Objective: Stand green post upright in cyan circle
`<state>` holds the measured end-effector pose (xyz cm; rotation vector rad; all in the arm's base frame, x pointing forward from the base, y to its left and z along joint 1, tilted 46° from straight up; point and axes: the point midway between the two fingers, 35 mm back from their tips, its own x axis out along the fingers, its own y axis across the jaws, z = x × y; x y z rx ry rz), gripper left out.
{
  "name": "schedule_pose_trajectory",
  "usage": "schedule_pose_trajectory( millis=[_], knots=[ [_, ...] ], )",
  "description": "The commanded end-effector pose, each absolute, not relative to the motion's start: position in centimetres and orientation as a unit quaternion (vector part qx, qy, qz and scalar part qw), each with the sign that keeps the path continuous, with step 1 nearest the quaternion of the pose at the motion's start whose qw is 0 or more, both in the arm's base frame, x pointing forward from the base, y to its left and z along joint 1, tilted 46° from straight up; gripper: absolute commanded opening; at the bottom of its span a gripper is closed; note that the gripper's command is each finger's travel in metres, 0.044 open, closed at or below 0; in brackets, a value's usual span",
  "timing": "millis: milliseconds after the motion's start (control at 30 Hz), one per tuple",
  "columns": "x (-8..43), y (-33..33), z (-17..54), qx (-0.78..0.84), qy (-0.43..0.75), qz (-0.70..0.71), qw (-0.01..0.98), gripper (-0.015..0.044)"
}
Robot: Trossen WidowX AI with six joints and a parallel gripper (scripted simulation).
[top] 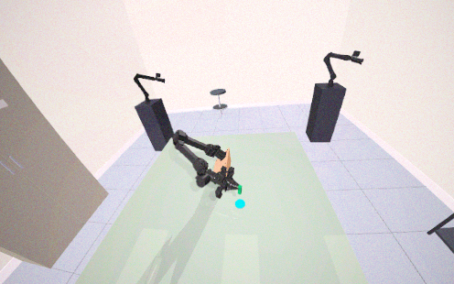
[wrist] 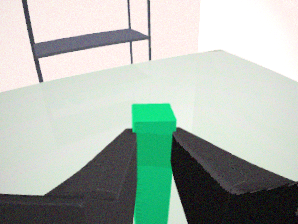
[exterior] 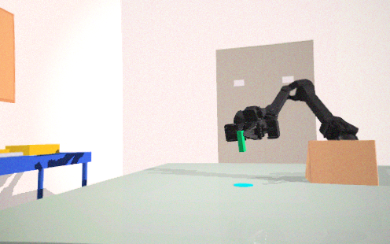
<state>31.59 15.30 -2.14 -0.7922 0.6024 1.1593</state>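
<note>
The bench (exterior: 175, 205) is the largest thing, a pale green surface that carries the whole work. On it, at about 3 o'clock in the exterior view, stands an orange box (exterior: 342, 162), and the base of the arm sits behind it, so the arm (exterior: 313, 104) must reach over the box and down toward the middle of the bench.

The claw (exterior: 241, 133) hangs well above the bench and is clenched on the green post (exterior: 241, 142), gripping it near its upper end. This leaves the lower end free, so that it can meet the surface first. The post hangs almost upright, only a little tilted, which suits the task, because it must stand on its end.

In the wrist view the two dark fingers press the post (wrist: 153, 169) from both sides, and the post runs down to 6 o'clock, at the bottom border.

The cyan circle (exterior: 243, 185) lies flat on the bench, below the post and apart from it. In the top view the circle (top: 240, 204) is near the post (top: 241, 189), at about 6 o'clock from it. The post probably needs a small shift and then a slow descent before letting go.
</note>
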Motion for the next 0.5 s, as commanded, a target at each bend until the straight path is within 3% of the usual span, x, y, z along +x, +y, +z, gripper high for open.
schedule_pose_trajectory(
  millis=[0, 467],
  knots=[
    [31.44, 15.18, -1.80, -0.360, 0.255, 0.528, 0.726, 0.0023],
    [31.17, 15.02, -1.29, -0.362, 0.229, 0.531, 0.731, 0.0023]
  ],
)
